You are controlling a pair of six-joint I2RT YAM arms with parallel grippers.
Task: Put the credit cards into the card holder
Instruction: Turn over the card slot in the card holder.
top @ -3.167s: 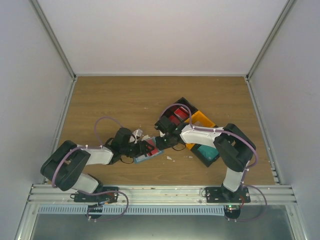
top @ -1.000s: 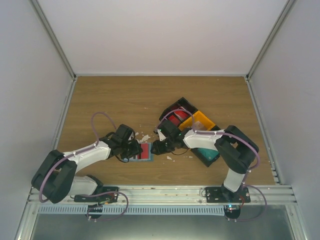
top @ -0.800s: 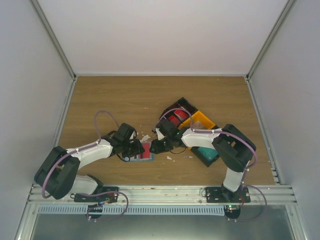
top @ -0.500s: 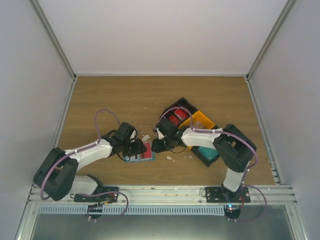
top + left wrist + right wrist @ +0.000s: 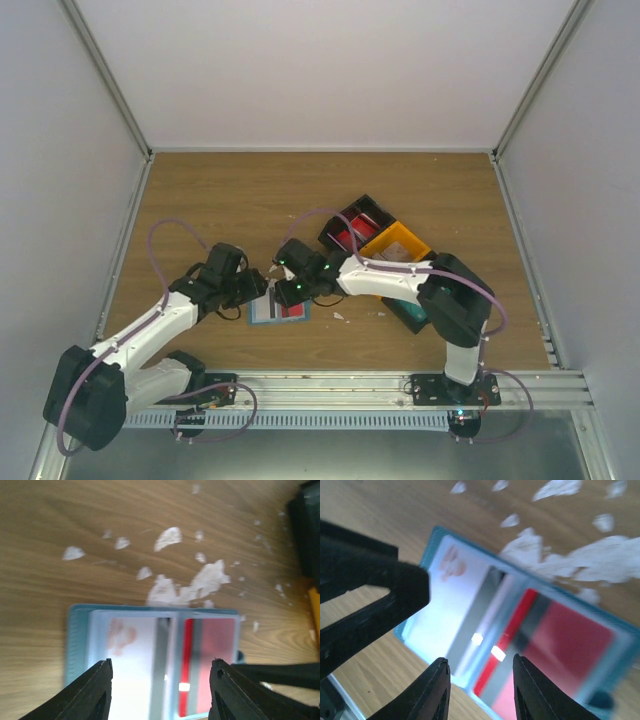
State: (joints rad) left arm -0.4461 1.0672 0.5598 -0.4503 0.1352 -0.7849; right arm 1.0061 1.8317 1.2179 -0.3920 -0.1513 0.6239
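Teal and lying open on the wooden table (image 5: 45,525), the card holder (image 5: 77,640) shows a white card (image 5: 131,645) on one half and a red card (image 5: 216,640) on the other. The left gripper (image 5: 162,666) and right gripper (image 5: 480,661) both hover just above it, partly open and grasping nothing. White scraps (image 5: 200,582) lie beside its far edge.

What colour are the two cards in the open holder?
White card, red card; clearest from left wrist.
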